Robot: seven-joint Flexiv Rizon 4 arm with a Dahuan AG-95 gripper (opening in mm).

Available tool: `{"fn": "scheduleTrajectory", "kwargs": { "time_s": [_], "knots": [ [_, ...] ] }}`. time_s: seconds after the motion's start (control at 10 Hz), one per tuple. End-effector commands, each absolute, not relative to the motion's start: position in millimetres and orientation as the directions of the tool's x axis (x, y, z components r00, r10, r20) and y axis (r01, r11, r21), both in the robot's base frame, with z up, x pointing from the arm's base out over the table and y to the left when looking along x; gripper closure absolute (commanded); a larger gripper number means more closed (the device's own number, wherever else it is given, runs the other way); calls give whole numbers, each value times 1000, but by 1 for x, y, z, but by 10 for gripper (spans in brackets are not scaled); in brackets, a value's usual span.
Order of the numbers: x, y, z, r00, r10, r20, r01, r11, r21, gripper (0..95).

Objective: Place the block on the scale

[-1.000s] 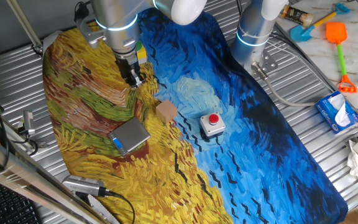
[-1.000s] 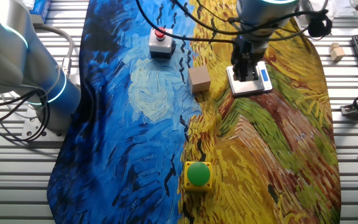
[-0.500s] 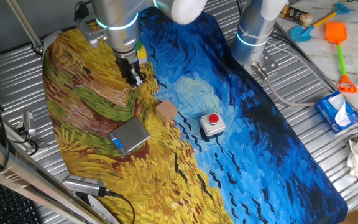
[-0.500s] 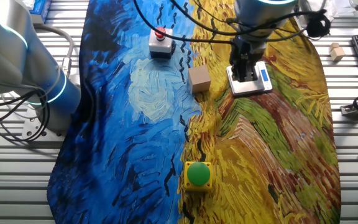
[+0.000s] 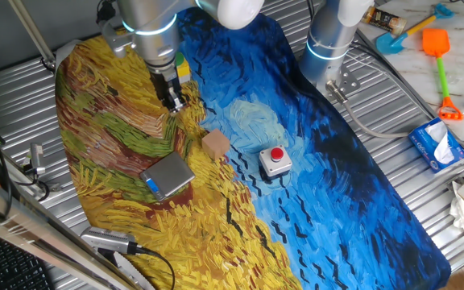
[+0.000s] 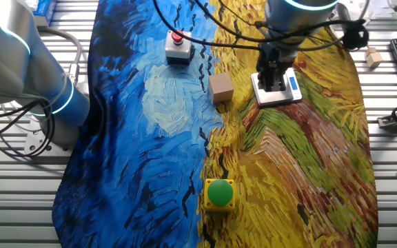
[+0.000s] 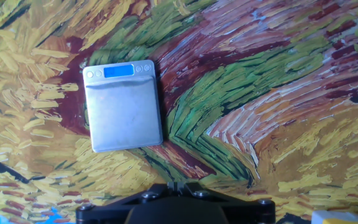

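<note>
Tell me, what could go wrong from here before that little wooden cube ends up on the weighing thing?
The gripper hangs empty above the mat, and the block lies untouched beside the scale. The fingers look nearly closed, so they would probably need to open first. A slightly off descent might nudge the block toward the red button box nearby. The scale top is small, so an off-centre release could leave the block on its edge.

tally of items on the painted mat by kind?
Wooden blocks: 1, the block
Scales: 1, the scale
Push buttons: 2, red button box, green button box
Total: 4
</note>
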State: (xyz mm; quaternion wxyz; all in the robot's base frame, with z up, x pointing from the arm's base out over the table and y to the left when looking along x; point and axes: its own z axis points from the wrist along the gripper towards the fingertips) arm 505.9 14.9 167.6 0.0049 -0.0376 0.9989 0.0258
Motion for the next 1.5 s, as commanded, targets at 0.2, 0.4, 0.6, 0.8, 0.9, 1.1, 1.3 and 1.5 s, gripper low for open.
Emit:
{"fn": "scheduleTrajectory", "kwargs": {
  "time_s": [0.2,0.4,0.6,0.8,0.9,1.1,1.3,1.5],
  "knots": [
    [498,18,166,-998,-65,4,-65,992,106,950],
    [491,19,163,-998,-69,11,-67,991,119,950],
    [482,17,156,-995,-101,7,-99,986,135,570],
    [475,14,152,-994,-113,-1,-113,984,135,380],
    [473,13,153,-995,-95,1,-94,986,139,380],
    [473,13,155,-998,-68,6,-66,987,150,190],
    [473,13,155,-998,-67,8,-65,987,147,190],
    [473,13,155,-998,-55,9,-53,989,141,380]
  ]
}}
